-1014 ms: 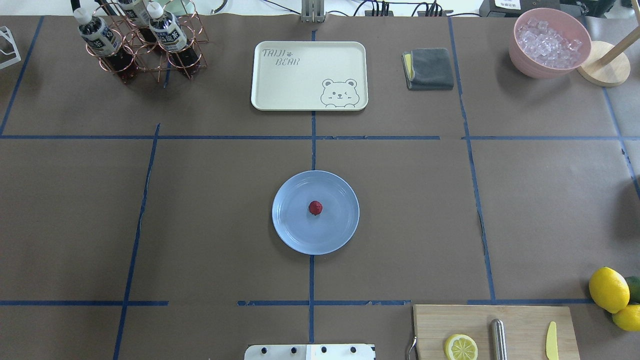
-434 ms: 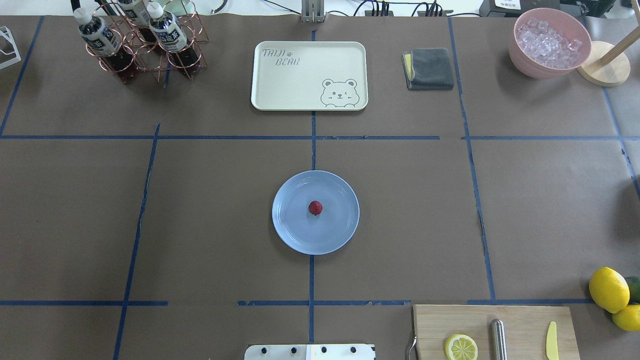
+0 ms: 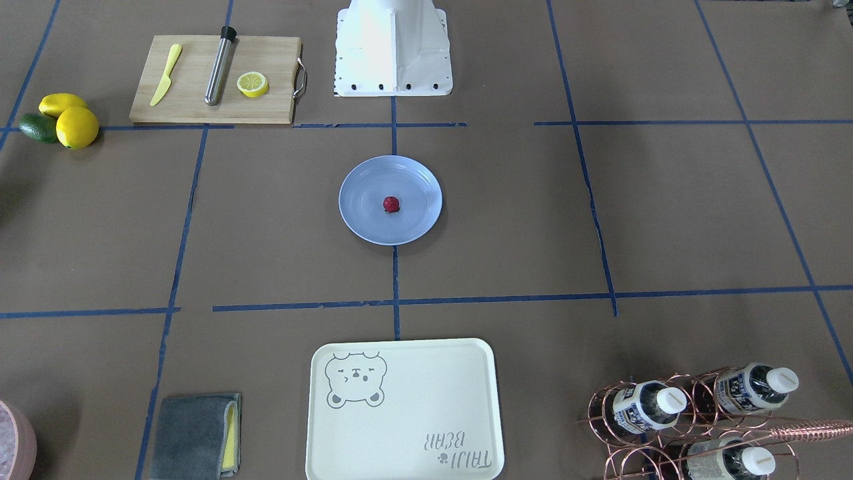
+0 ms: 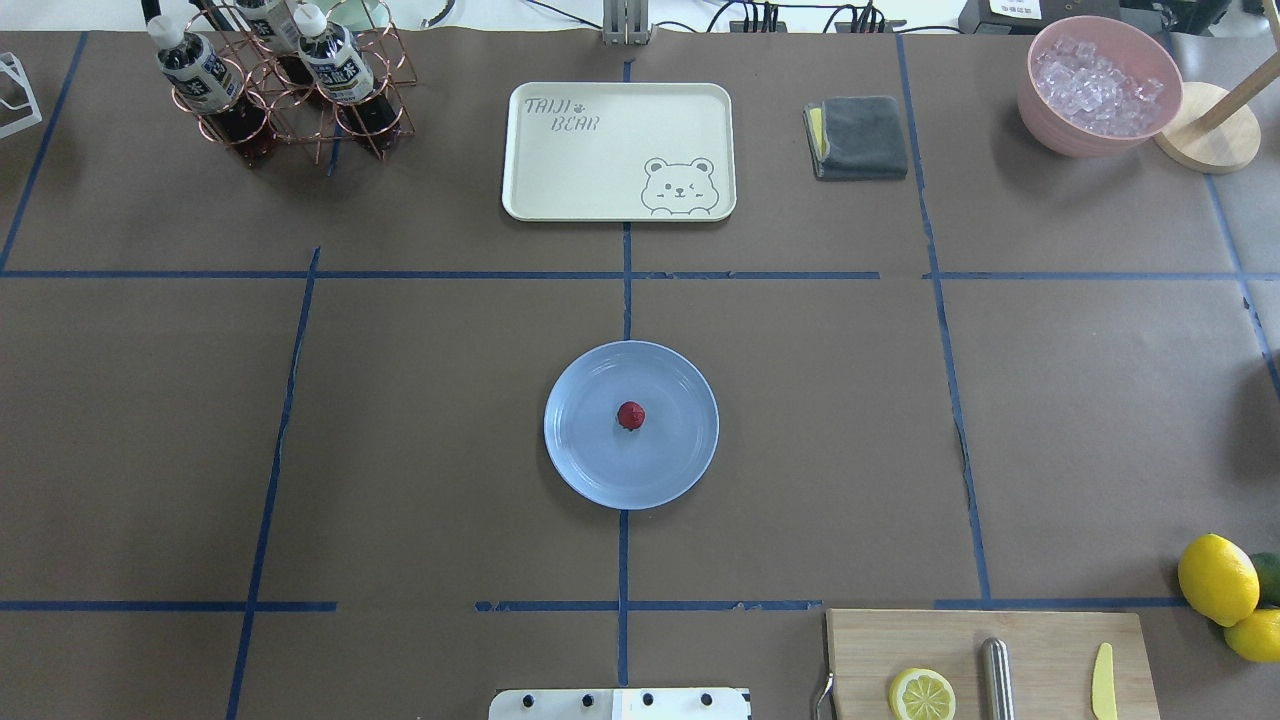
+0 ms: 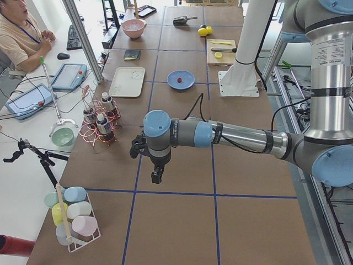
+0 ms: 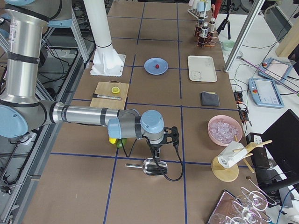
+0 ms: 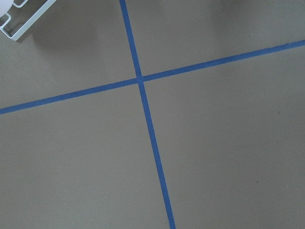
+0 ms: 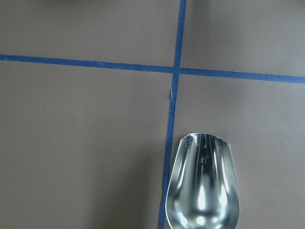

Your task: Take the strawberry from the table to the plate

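Note:
The small dark red strawberry [image 4: 631,415] [image 3: 391,205] lies at the middle of the pale blue plate [image 4: 580,465] [image 3: 360,223], which sits on the brown table [image 4: 400,420] at its centre. Neither gripper shows in the overhead or front views. My left gripper [image 5: 157,176] hangs over the table's far left end, well away from the plate [image 5: 187,84]. My right gripper [image 6: 156,156] hangs over the far right end, well above a metal scoop [image 6: 150,167]. I cannot tell whether either one is open or shut.
A cream bear tray [image 4: 618,150], a grey cloth [image 4: 860,137], a copper bottle rack [image 4: 280,85] and a pink ice bowl [image 4: 1098,85] line the far side. A cutting board [image 4: 985,660] and lemons [image 4: 1217,578] sit near right. The scoop [image 8: 202,183] shows in the lower part of the right wrist view.

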Motion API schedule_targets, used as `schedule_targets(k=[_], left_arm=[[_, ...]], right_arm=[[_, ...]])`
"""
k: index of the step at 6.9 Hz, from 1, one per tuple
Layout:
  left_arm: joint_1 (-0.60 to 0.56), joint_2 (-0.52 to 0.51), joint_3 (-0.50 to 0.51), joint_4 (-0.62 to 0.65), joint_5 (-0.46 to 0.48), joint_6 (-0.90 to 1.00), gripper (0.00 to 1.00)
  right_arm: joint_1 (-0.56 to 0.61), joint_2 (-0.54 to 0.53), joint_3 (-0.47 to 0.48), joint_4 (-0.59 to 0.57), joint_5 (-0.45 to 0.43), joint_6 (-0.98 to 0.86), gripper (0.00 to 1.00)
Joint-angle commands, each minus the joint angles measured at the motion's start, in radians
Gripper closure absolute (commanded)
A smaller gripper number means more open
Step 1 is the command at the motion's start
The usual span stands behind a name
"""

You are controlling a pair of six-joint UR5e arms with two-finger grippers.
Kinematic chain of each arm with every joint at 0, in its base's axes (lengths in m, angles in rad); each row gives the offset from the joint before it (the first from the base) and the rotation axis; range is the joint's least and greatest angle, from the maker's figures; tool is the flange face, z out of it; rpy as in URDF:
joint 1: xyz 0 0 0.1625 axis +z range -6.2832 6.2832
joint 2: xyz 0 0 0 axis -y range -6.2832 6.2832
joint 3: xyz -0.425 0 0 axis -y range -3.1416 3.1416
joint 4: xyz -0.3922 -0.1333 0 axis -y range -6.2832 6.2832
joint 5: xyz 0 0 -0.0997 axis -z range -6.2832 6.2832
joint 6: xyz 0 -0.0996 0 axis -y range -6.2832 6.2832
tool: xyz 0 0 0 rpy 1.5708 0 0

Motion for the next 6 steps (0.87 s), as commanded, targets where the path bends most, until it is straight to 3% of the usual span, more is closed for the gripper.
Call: schedule_targets(k=[1, 6], left_arm=[[-0.001, 0.003, 0.003, 0.004, -0.002, -0.001, 0.0], [-0.004, 0.004, -0.003, -0.003, -0.012, 0.001, 0.0]], right_arm=[[0.0, 0.001, 0.004, -0.001, 0.0, 0.001, 0.0], [-0.084, 0.01, 0.052, -0.038, -0.004, 0.015, 0.0]])
